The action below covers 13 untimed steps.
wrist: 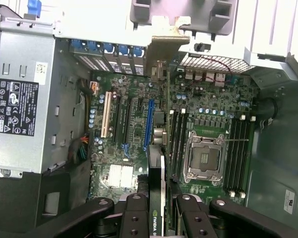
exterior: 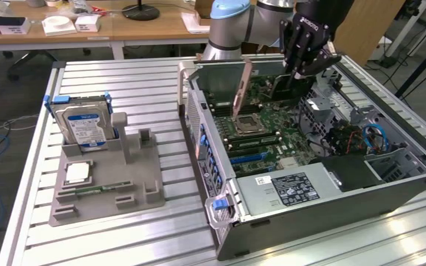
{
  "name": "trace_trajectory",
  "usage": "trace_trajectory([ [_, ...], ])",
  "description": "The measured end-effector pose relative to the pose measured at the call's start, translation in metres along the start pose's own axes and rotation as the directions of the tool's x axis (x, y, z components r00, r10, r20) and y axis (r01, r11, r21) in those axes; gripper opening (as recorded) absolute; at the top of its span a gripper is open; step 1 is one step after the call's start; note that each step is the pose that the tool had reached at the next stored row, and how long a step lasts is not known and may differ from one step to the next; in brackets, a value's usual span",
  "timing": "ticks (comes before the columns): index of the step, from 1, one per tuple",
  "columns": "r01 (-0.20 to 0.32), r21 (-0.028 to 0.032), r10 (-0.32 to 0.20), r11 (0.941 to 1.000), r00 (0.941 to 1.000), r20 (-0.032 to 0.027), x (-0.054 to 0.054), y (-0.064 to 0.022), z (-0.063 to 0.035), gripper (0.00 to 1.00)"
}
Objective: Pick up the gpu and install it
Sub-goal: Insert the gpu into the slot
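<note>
End effector (exterior: 302, 71) pinching the gpu (wrist: 159, 198) edge-on above the motherboard (wrist: 134, 124), at twelve o'clock inside the open computer case (exterior: 221, 166).

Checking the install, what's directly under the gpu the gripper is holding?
Under the gpu, held edge-on by the gripper, lies the motherboard with its expansion slots; the strip right beneath the card is covered.

The gpu (wrist: 158, 198), thin dark card, stands edge-on above the motherboard (wrist: 134, 124).
</note>
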State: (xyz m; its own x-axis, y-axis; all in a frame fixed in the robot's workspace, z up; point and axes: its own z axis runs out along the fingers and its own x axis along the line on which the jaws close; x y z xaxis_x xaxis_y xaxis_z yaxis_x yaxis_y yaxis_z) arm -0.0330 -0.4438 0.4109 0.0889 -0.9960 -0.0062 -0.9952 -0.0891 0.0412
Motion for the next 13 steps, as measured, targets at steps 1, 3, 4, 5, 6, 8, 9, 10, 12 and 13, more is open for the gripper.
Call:
trace_trajectory([
  [1, -0.007, 0.0000, 0.007, 1.0000, 1.0000, 0.0004, 0.0000, 0.0000, 0.0007, 0.26],
  [3, -0.024, 0.0001, 0.024, 0.9997, 0.9997, 0.0010, 0.0000, -0.0001, 0.0019, 0.26],
  [4, -0.032, 0.0002, 0.032, 0.9995, 0.9995, 0.0013, 0.0000, -0.0001, 0.0026, 0.26],
  [5, -0.040, 0.0002, 0.040, 0.9992, 0.9992, 0.0017, 0.0000, -0.0001, 0.0033, 0.26],
  [6, -0.047, 0.0002, 0.047, 0.9989, 0.9989, 0.0020, 0.0000, -0.0001, 0.0040, 0.26],
  [8, -0.062, 0.0002, 0.062, 0.9981, 0.9981, 0.0026, 0.0000, -0.0002, 0.0055, 0.26],
  [9, -0.069, 0.0003, 0.069, 0.9976, 0.9976, 0.0028, 0.0001, -0.0003, 0.0062, 0.26],
  [10, -0.075, 0.0003, 0.075, 0.9972, 0.9972, 0.0031, 0.0001, -0.0003, 0.0069, 0.26],
  [12, -0.085, 0.0004, 0.085, 0.9964, 0.9964, 0.0035, 0.0001, -0.0003, 0.0084, 0.26],
  [13, -0.090, 0.0004, 0.090, 0.9960, 0.9959, 0.0037, 0.0001, -0.0004, 0.0091, 0.26],
])
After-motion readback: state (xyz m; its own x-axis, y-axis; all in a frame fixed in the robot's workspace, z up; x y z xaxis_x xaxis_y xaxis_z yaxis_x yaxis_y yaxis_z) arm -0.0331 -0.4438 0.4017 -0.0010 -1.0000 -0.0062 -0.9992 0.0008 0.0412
